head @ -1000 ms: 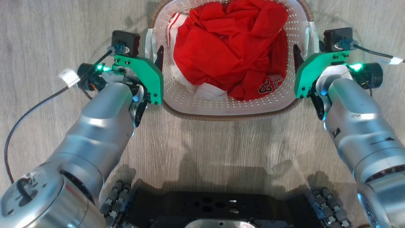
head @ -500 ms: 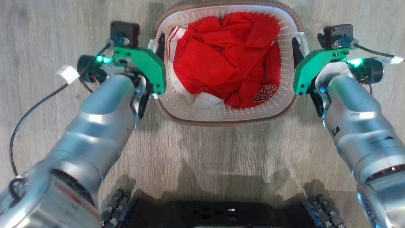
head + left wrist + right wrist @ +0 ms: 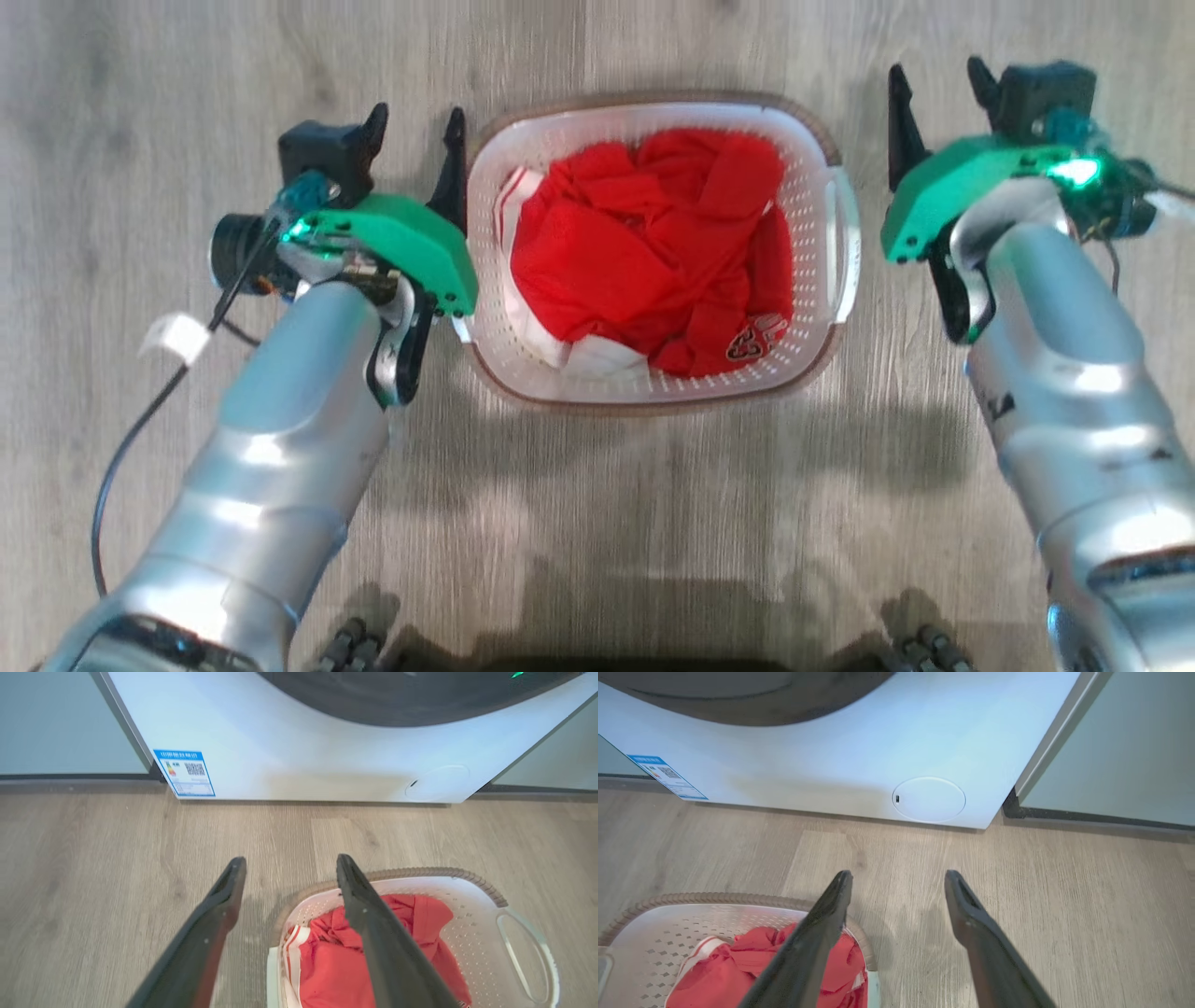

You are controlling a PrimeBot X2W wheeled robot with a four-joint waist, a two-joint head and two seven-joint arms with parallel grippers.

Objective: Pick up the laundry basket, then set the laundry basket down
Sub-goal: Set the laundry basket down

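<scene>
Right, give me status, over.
Left end effector open, beside basket. Right end effector open, other side. Basket on floor, red clothes inside, not held. Washer ahead, clear of basket.

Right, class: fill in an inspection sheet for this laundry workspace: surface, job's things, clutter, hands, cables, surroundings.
Surface: wooden floor.
Job's things: laundry basket standing on the floor, holding red clothes.
Clutter: nothing seen.
Hands: left hand and right hand both open, one at each side of the basket, holding nothing.
Cables: black cable trailing from the left arm over the floor.
Surroundings: white washing machine ahead, blue label on its front.
</scene>
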